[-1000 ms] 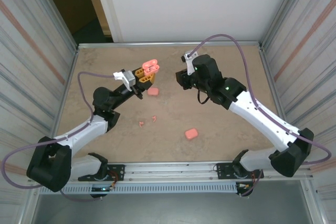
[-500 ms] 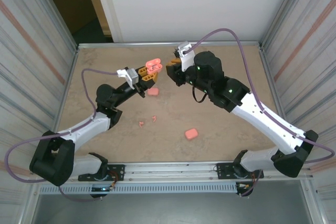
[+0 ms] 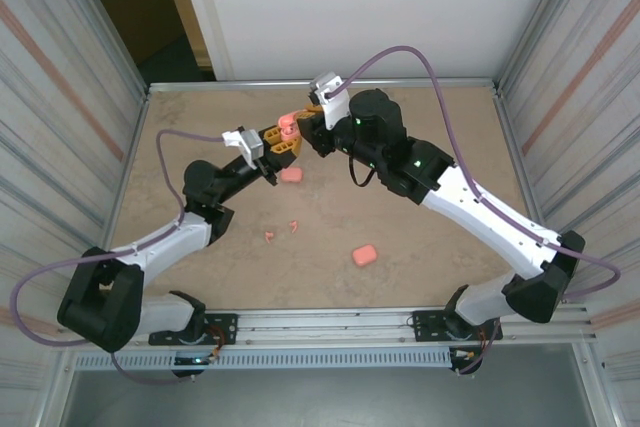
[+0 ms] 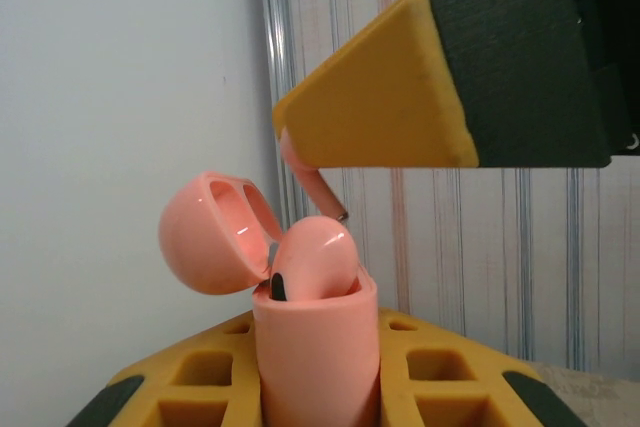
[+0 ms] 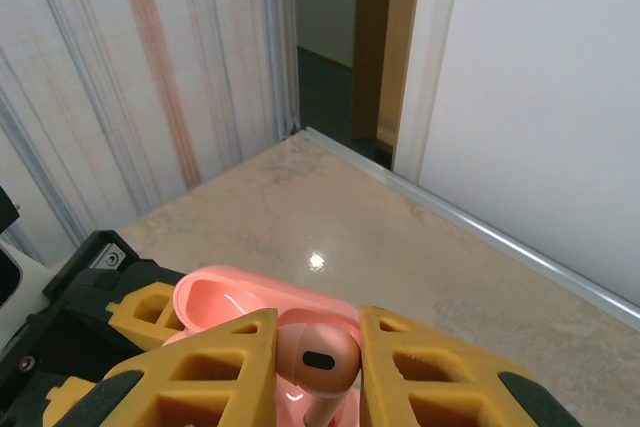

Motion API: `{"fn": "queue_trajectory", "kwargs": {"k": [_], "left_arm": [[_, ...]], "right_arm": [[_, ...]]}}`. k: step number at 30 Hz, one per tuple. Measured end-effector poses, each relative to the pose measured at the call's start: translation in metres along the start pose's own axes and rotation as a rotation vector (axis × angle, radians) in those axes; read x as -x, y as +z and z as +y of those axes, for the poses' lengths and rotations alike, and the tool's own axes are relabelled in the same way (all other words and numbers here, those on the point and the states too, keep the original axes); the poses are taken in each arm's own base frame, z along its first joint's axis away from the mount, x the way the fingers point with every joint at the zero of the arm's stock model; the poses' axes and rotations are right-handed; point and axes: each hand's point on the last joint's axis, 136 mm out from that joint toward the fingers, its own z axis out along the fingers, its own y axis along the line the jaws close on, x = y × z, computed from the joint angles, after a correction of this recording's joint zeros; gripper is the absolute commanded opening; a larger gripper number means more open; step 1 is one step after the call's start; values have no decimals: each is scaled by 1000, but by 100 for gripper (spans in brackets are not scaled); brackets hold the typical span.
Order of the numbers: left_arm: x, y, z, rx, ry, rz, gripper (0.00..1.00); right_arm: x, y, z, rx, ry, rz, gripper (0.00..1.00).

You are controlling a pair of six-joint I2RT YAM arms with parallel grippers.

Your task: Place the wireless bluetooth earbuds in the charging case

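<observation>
Left claw [image 3: 283,140] holds the open pink plastic case [image 4: 315,347]. Right claw [image 5: 318,322] pinches a tiny pink plastic earbud [image 5: 316,357] by its round head, just above the case. It is probably light and slippery.

The top camera looks down over the whole table [image 3: 400,247]; both wrist cameras sit close, facing the same open pink case [image 4: 315,347].

In the left wrist view, cut off by the bottom edge: the charging case [image 4: 315,372], lower shell buried between fingers [image 4: 485,382] of the left gripper [image 4: 316,332]. Mostly covered by a finger [image 4: 400,87] of the right gripper [image 5: 317,314]: the held earbud [image 4: 322,190], bar its stem. In the right wrist view, stem lost below the frame, case largely behind yellow fingers. From above, small but countable: two loose earbuds [image 3: 270,236].
</observation>
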Motion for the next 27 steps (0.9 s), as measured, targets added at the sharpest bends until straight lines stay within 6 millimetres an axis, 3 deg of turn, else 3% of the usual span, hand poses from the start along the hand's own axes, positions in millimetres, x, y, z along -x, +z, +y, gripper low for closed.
{"fn": "queue_trajectory", "kwargs": {"k": [15,27], "left_arm": [[-1,1,0,-3,-13,2,0],[0,2,-1,-7,-17,-1,0]], "right_arm": [[-2,3,-2,-12,-15,4,22],[-16,7,-3,-28,-18,32,23]]}}
